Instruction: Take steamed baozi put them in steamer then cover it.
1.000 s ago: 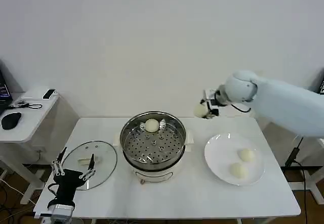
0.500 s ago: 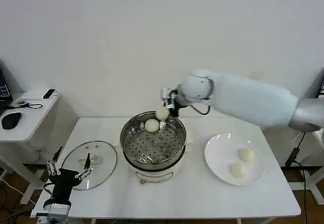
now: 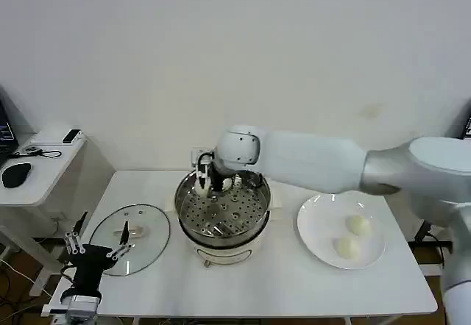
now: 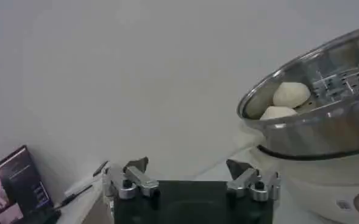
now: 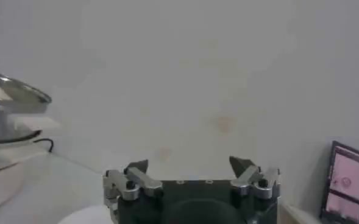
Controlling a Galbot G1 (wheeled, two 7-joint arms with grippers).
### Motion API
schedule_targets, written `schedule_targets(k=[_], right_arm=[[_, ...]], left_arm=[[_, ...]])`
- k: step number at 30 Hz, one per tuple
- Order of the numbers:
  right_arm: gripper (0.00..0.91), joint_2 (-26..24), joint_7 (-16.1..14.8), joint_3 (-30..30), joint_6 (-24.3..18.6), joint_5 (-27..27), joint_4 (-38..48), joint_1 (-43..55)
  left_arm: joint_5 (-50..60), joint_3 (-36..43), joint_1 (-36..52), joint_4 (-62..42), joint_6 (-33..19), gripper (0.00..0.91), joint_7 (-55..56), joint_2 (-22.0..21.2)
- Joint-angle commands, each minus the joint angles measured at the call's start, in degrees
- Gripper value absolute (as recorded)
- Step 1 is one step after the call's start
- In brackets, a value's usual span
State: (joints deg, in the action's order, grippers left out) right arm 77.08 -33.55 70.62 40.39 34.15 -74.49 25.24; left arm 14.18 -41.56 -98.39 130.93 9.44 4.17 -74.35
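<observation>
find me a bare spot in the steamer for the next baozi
In the steamer, the near and right tray area is bare. Its far-left side is crowded: two steamed baozi by the right gripper. The table strip in front is also free; the left gripper idles by the glass lid.

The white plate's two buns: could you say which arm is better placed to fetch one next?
Right. The round white plate holding two cream-white dough buns lies beside the shiny steel steamer pot where the right gripper is; the left gripper sits beyond the pot, by the glass lid.
</observation>
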Motion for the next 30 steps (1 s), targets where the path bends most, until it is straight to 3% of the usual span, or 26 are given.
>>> schedule_targets(k=[1,16,17,18,26,30], right_arm=[[0.665,3.81,1.19,0.25,1.23,1.29,2.63,-2.16],[0.685,4.59,0.34,0.23,1.25,-1.28,4.97,-3.03],[0.766,4.49,0.31,0.21,1.25,-1.24,4.99,-3.08],[0.907,4.27,0.29,0.16,1.26,-1.22,4.92,-3.16],[0.907,1.86,-0.13,-0.73,1.23,-0.79,3.11,-1.33],[0.907,-2.56,-0.83,-0.71,1.19,-0.22,-2.3,2.61]], left_arm=[[0.01,-0.09,-0.05,-0.02,-0.04,0.907,0.01,0.03],[-0.24,0.27,-0.11,0.05,-0.1,0.907,0.05,0.0],[-0.24,0.27,-0.14,0.06,-0.09,0.907,0.04,0.02],[-0.24,0.26,-0.17,0.06,-0.09,0.907,0.04,0.03],[-0.1,0.57,-0.29,0.29,-0.07,0.907,0.02,-0.1],[-0.04,0.95,-0.16,0.63,0.09,0.907,-0.09,-0.15]])
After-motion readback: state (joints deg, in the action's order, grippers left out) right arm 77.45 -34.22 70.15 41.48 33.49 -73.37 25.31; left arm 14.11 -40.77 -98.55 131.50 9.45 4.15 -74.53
